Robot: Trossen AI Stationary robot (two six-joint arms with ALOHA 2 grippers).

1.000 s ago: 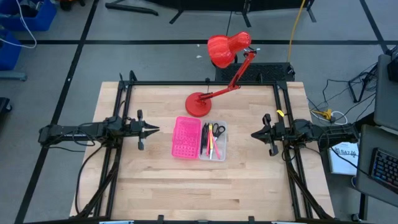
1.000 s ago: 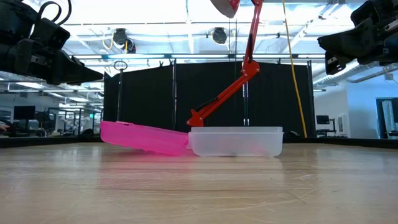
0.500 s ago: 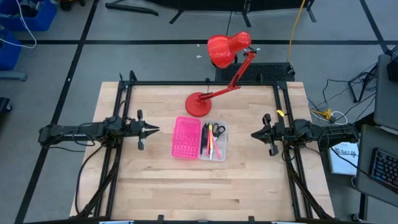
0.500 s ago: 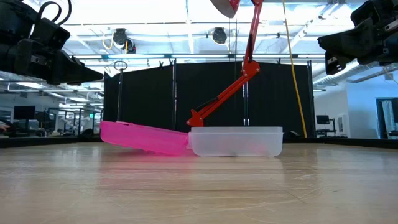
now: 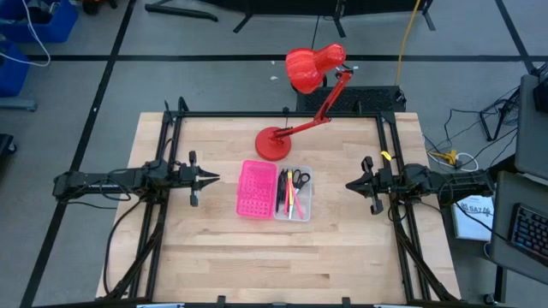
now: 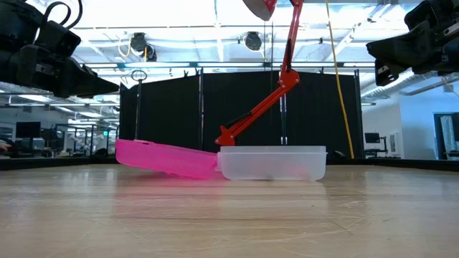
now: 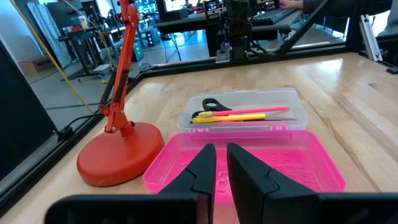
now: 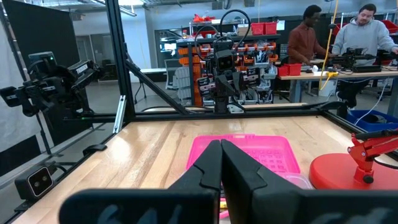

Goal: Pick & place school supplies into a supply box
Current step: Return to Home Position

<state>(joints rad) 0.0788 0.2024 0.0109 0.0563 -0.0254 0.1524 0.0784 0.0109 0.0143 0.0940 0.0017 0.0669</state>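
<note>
The supply box [image 5: 274,191] lies open and flat at the table's middle, its pink holed half [image 5: 257,190] toward the left and its clear half [image 5: 293,193] toward the right. Inside the clear half lie the black-handled scissors [image 7: 211,104] and the black, pink-red and yellow pens [image 7: 249,114], side by side on its floor. My left gripper [image 5: 214,178] hovers slightly open, left of the box, pointing at it. My right gripper [image 5: 349,184] hovers shut, right of the box. In the low view both grippers hang well above the tabletop, and the clear wall [image 6: 272,163] hides the supplies.
A red desk lamp stands with its round base [image 5: 274,144] just beyond the box's far side, its arm slanting toward the far right and its head [image 5: 306,68] past the table edge. Black frame rails [image 5: 274,114] border the table. Bare wood lies near the table's near edge. Two people stand in the room behind.
</note>
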